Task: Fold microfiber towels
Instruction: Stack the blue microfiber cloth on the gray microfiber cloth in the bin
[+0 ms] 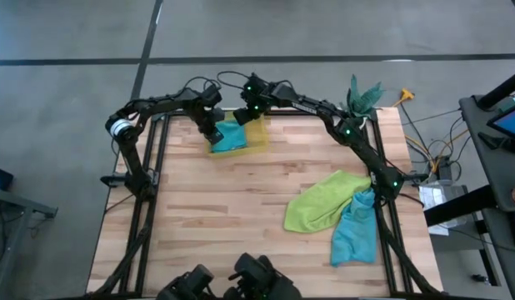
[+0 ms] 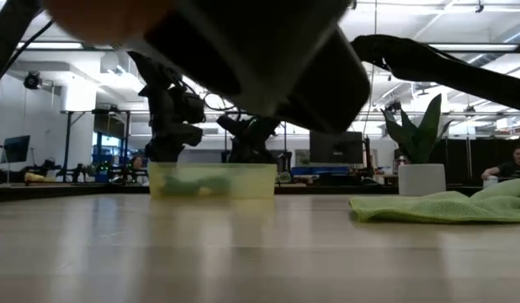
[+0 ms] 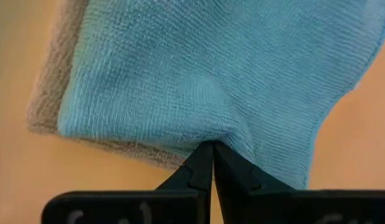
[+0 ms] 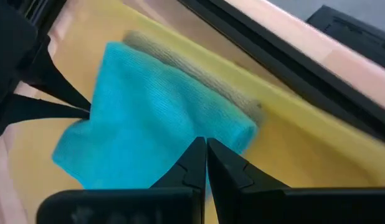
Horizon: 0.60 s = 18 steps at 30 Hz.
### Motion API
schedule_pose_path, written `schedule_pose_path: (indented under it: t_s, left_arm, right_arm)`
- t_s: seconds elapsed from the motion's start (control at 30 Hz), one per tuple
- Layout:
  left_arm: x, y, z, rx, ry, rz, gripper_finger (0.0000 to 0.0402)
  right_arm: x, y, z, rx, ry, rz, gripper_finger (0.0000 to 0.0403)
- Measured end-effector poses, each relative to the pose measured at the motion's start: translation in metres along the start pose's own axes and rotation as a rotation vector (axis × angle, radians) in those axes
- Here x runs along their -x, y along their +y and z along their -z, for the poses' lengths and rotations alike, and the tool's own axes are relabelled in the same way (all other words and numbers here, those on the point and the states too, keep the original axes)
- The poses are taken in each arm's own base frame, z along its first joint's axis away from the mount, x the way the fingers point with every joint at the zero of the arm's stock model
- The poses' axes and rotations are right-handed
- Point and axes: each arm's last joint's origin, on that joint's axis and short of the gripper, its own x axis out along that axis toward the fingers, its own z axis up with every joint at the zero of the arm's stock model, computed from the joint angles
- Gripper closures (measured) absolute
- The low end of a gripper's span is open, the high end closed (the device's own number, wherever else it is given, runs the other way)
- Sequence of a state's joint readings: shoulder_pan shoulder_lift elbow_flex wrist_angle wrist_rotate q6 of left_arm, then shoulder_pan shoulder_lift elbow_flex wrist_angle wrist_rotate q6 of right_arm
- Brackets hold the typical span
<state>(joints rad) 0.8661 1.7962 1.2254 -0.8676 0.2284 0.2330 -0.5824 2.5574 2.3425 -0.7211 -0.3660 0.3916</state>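
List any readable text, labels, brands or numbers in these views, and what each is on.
None readable in any view.
Left end effector: faint pale marks on its base bar, too blurred to read.
Screens in the room beyond the table: too small to read.
Teal towel, yellow bin, green towel: no tag or print visible.

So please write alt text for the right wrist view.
A teal towel lies folded on a grey towel inside a yellow bin. The right gripper pinches its near edge, and the left gripper holds its other side.
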Motion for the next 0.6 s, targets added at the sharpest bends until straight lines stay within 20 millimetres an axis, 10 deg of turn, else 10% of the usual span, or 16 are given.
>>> schedule_pose_path:
  t_s: [0.27,0.6]
  left_arm:
    - [-0.002,-0.001,0.001,0.016,0.0,0.001,0.0402]
    - [0.018,-0.003,-0.009,-0.005,-0.086,-0.016,0.0402]
  right_arm:
    - [0.005,0.006,-0.002,0.031,-0.023,0.016,0.0394]
    - [0.004,0.033,0.004,0.471,-0.044,0.091,0.0394]
